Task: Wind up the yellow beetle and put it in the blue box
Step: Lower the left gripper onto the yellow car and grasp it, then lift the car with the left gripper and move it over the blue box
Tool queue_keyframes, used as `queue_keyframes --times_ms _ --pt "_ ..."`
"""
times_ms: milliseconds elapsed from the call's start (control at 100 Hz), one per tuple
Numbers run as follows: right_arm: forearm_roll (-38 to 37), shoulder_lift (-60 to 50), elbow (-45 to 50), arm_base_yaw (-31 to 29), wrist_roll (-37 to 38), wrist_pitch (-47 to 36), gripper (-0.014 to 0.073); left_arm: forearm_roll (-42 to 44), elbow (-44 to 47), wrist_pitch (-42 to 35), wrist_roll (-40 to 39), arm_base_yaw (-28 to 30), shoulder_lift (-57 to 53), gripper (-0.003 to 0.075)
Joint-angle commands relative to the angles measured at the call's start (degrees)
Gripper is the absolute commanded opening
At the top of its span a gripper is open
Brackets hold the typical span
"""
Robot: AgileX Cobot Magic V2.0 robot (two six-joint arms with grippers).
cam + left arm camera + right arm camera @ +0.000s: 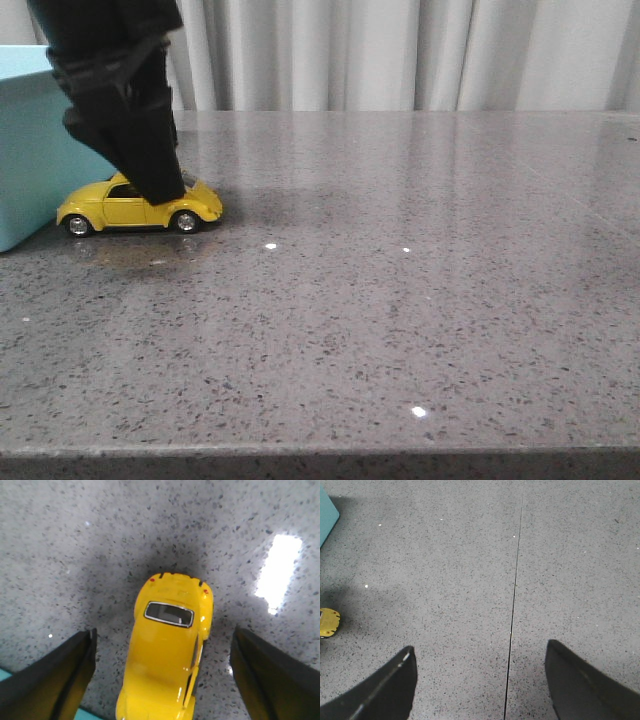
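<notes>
Speckled grey stone table (400, 300), polished enough to carry glare spots. Yellow beetle (140, 206) stands on its wheels at about 9 o'clock on the table in the front view — glossy rounded shell, dark windows, silver hubs on black tyres. Its front end sits just beside the blue box (30, 150), a smooth matte turquoise wall with a rounded rim, off at the table's left edge; whether the two touch, cannot tell.

Left gripper (160, 185) comes down from 12 o'clock straight over the car's roof, black and angular, hiding the middle of the cabin. From the left wrist view the car (167, 665) lies lengthwise between the two dark fingers (55, 675), which stand wide apart with bare table showing on each side — no contact with the shell.

Right gripper (480, 680) hangs over plain table with a thin seam (515, 590) running through it, fingers spread, nothing between them. Sliver of yellow car (329, 622) and turquoise box corner (327, 514) show at that view's edge.
</notes>
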Motion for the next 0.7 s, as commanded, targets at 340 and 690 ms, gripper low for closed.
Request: queue_keyframes --times_ms 340,690 --pt "-0.6 -0.9 -1.2 0.1 -0.5 -3.9 0.054 0.9 -2.0 -1.7 0.0 -0.4 0.1 0.0479" --pt "-0.6 -0.9 -1.2 0.1 -0.5 -3.8 0.054 0.9 -2.2 -1.6 0.0 -0.5 0.1 0.0248"
